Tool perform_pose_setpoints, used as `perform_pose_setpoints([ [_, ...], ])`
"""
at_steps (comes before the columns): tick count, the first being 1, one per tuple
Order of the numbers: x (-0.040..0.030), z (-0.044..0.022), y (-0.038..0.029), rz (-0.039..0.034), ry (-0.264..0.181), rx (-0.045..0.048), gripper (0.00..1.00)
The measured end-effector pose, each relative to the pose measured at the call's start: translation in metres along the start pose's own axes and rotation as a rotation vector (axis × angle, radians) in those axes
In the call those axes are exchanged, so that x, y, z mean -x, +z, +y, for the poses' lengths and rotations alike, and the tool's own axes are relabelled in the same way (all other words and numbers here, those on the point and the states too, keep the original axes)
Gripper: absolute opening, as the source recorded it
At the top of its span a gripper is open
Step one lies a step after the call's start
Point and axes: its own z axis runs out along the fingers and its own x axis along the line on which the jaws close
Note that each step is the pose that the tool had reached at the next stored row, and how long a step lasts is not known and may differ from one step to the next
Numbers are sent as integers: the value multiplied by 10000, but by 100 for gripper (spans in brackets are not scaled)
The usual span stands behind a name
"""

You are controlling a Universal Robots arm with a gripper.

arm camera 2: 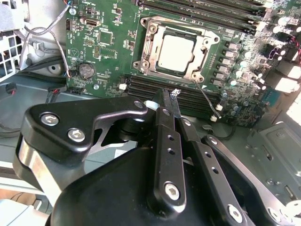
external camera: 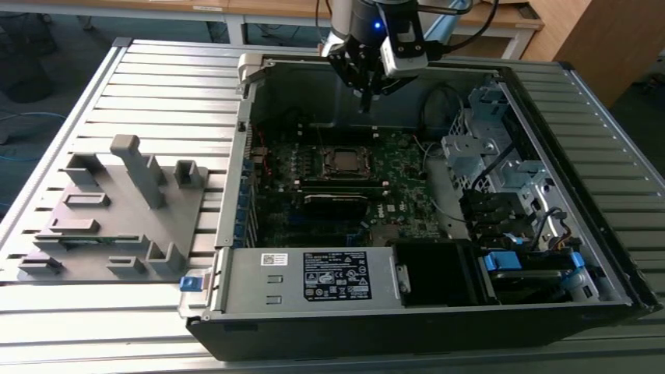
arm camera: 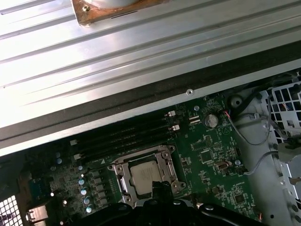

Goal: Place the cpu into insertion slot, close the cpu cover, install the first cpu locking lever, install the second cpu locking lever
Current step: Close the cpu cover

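Observation:
The cpu [arm camera 2: 176,52] lies flat in the insertion slot [external camera: 343,161] on the green motherboard, its silver top showing. The cpu cover [arm camera 2: 146,47] is a metal frame lying down around the chip, also in the first wrist view [arm camera: 120,178] around the cpu [arm camera: 143,176]. A thin lever-like rod [arm camera 2: 208,102] sticks out from one corner of the socket. My gripper [external camera: 366,103] hangs above the case's far side, well clear of the board. In the second wrist view, my gripper [arm camera 2: 171,95] has its black fingers pressed together, shut, with nothing between them.
The open computer case [external camera: 233,234] lies on a slatted metal table. A grey fixture plate [external camera: 104,210] sits at the exterior view's left. Inside are a black heatsink [external camera: 335,204], a power supply [external camera: 311,276], drive cages [external camera: 499,156] and memory slots [arm camera 2: 188,96] beside the socket.

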Motion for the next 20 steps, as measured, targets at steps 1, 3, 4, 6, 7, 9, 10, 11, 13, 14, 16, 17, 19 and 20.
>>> perform_pose_setpoints([
  [1, 0, 0, 2, 0, 0, 0, 10],
  [3, 0, 0, 7, 0, 0, 0, 10],
  [4, 0, 0, 9, 0, 0, 0, 10],
  [6, 0, 0, 14, 0, 0, 1, 10],
  [7, 0, -1, 16, 0, 0, 0, 10],
  [9, 0, -1, 20, 0, 0, 0, 10],
  [10, 0, -1, 22, 0, 0, 0, 10],
  [11, 0, -1, 25, 0, 0, 0, 10],
  [13, 0, -1, 29, 0, 0, 0, 10],
  [14, 0, -1, 32, 0, 0, 0, 10],
  [16, 0, -2, 36, 0, 0, 0, 10],
  [17, 0, -1, 38, 0, 0, 1, 10],
  [19, 0, -2, 43, 0, 0, 0, 10],
  [20, 0, -2, 45, 0, 0, 1, 10],
])
